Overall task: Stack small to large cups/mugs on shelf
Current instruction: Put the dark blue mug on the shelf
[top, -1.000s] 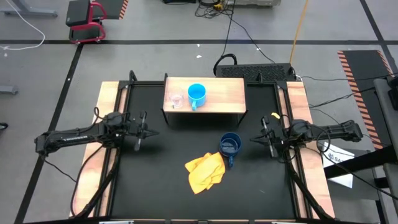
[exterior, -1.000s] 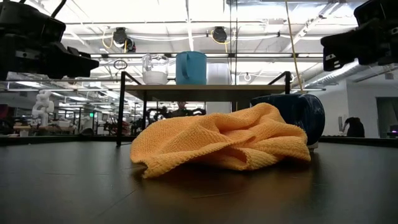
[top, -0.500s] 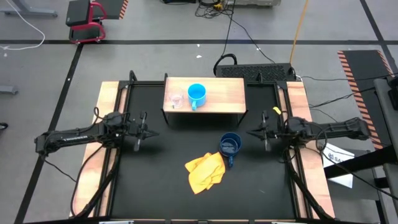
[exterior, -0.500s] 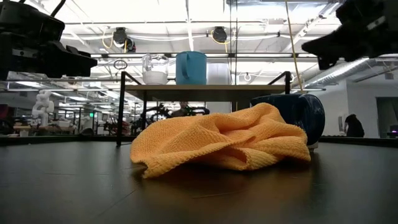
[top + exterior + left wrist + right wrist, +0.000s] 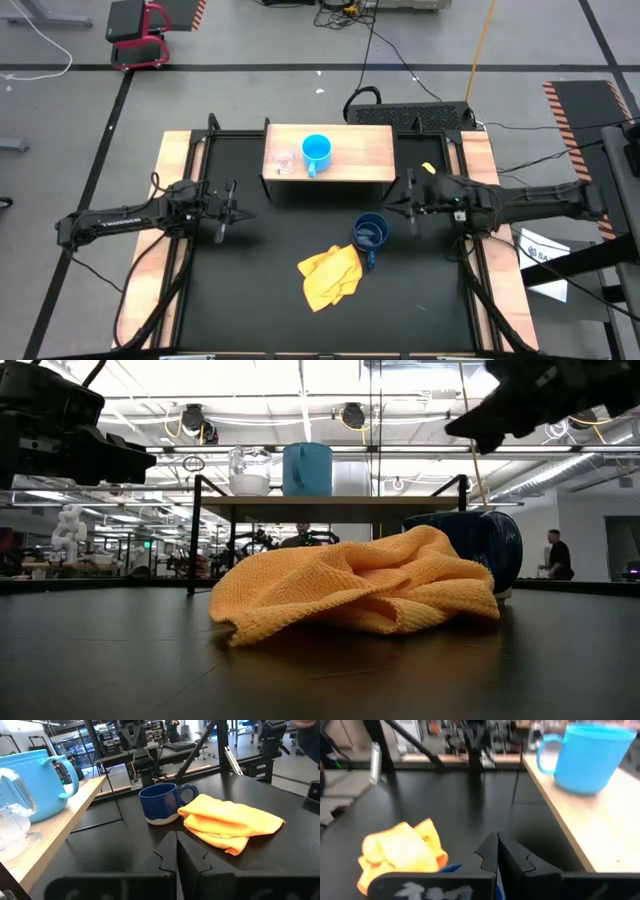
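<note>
The light wooden shelf (image 5: 355,150) stands at the table's far side. On it the clear glass cup (image 5: 283,160) and the light blue mug (image 5: 316,151) stand upright side by side. The dark blue mug (image 5: 371,233) stands upright on the black table below the shelf, beside the crumpled yellow cloth (image 5: 330,275). My right gripper (image 5: 398,208) is shut and empty, hovering just right of the dark blue mug and near the shelf's right end. My left gripper (image 5: 232,205) is shut and empty, at the table's left, fingers pointing toward the mug (image 5: 160,802).
Light wooden side rails (image 5: 175,170) (image 5: 478,160) run along both table sides. The cloth (image 5: 350,590) lies in front of the dark blue mug (image 5: 485,545) in the low view. The shelf's right half is bare wood (image 5: 600,820). A person (image 5: 553,550) stands far behind the table.
My right gripper has moved toward the table's left and slightly toward the far edge, closing on the dark blue mug and the shelf's right end. Its fingers stay shut. The cups and the cloth have not moved.
</note>
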You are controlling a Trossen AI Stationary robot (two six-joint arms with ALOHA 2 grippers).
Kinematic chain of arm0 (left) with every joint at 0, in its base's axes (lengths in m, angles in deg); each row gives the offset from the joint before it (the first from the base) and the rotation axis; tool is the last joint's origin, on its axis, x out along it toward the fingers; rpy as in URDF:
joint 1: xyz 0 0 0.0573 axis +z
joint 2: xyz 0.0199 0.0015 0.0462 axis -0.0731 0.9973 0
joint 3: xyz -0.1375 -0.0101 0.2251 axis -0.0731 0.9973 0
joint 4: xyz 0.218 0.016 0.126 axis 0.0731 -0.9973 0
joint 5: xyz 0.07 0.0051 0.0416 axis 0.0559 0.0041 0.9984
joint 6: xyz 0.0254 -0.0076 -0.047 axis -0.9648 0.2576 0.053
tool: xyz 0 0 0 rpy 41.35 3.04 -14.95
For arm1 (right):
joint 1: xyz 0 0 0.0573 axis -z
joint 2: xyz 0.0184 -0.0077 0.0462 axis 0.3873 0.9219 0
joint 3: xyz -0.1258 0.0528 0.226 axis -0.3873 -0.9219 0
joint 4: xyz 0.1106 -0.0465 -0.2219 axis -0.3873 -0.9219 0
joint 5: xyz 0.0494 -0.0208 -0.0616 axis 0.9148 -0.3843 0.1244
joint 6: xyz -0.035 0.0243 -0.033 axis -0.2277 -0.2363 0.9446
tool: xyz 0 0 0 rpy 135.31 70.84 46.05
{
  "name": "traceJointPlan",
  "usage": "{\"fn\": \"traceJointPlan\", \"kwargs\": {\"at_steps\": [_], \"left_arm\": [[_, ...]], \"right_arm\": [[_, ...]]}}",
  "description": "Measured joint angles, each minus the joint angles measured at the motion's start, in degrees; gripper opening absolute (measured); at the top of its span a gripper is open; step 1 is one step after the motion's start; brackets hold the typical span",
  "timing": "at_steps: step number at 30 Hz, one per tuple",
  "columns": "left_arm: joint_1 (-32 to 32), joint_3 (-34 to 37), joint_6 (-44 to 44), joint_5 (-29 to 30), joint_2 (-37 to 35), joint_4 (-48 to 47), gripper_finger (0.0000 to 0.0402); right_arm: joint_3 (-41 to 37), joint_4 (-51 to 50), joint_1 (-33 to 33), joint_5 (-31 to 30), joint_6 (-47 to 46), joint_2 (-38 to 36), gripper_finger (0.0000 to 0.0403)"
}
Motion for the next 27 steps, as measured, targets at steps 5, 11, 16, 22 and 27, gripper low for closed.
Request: {"fn": "traceJointPlan", "kwargs": {"at_steps": [5,11,16,22,27], "left_arm": [[0.0,0.0,0.3,0.0,0.0,0.0,0.0023],[0.0,0.0,0.3,0.0,0.0,0.0,0.0018],[0.0,0.0,0.1,-0.1,0.0,0.0,0.0003],[0.0,0.0,0.0,-0.1,0.0,0.0,0.0018],[0.0,0.0,0.0,-0.1,0.0,0.0,0.0027]], "right_arm": [[8.1,-10.4,2.7,3.2,-3.2,5.9,0.0000],[14.2,-21.2,5.0,7.5,-7.6,11.1,0.0000],[16.6,-26.4,6.0,9.1,-8.6,13.7,0.0000],[19.0,-28.8,6.8,10.6,-9.1,17.0,0.0000],[20.1,-30.0,6.8,11.9,-9.1,19.9,0.0000]]}}
